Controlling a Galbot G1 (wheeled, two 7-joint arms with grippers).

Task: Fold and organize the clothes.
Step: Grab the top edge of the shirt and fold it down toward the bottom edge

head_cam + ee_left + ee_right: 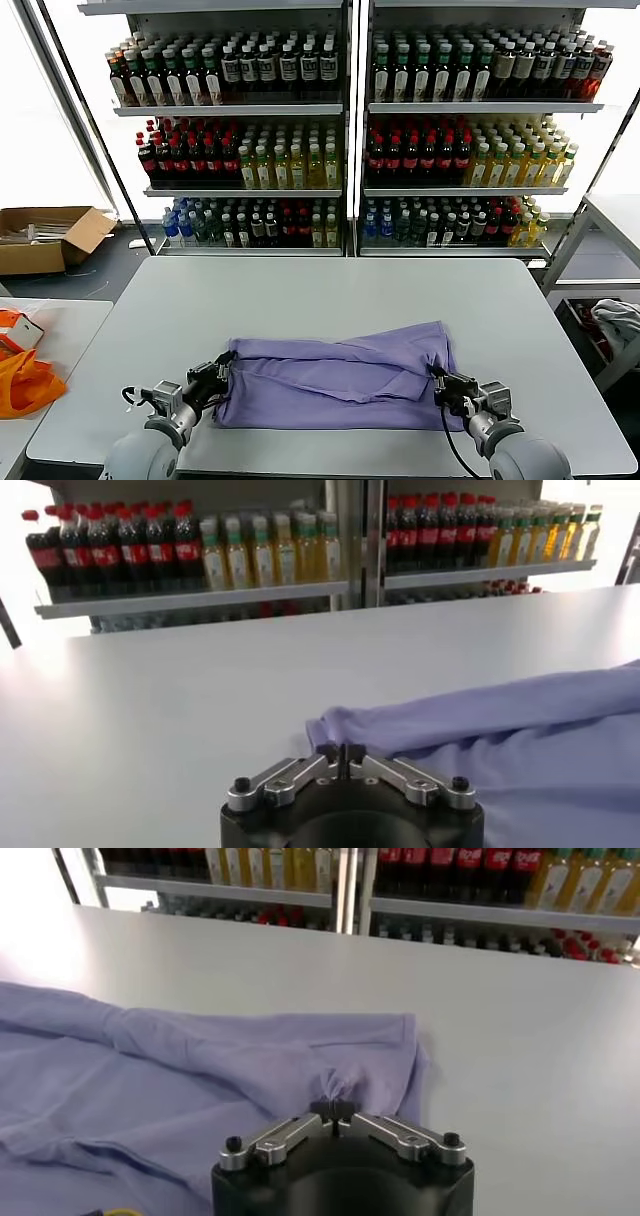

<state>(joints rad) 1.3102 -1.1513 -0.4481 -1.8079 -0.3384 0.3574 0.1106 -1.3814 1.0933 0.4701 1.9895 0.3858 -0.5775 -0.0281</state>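
The clothes are one lavender T-shirt point(340, 380), folded into a wide band on the near part of the grey table point(330, 290). My left gripper point(222, 372) is at the shirt's left end. In the left wrist view the left gripper point(342, 750) has its jaws pressed together on the corner of the T-shirt point(520, 730). My right gripper point(440, 385) is at the shirt's right end. In the right wrist view the right gripper point(334, 1108) is shut on a puckered pinch of the T-shirt point(200, 1068). No print or label shows.
Shelves of bottles point(340, 130) stand behind the table. An orange bag point(20, 380) lies on a side table at the left, with a cardboard box point(45, 235) on the floor beyond it. A grey-white cloth bundle point(620, 325) sits at the right.
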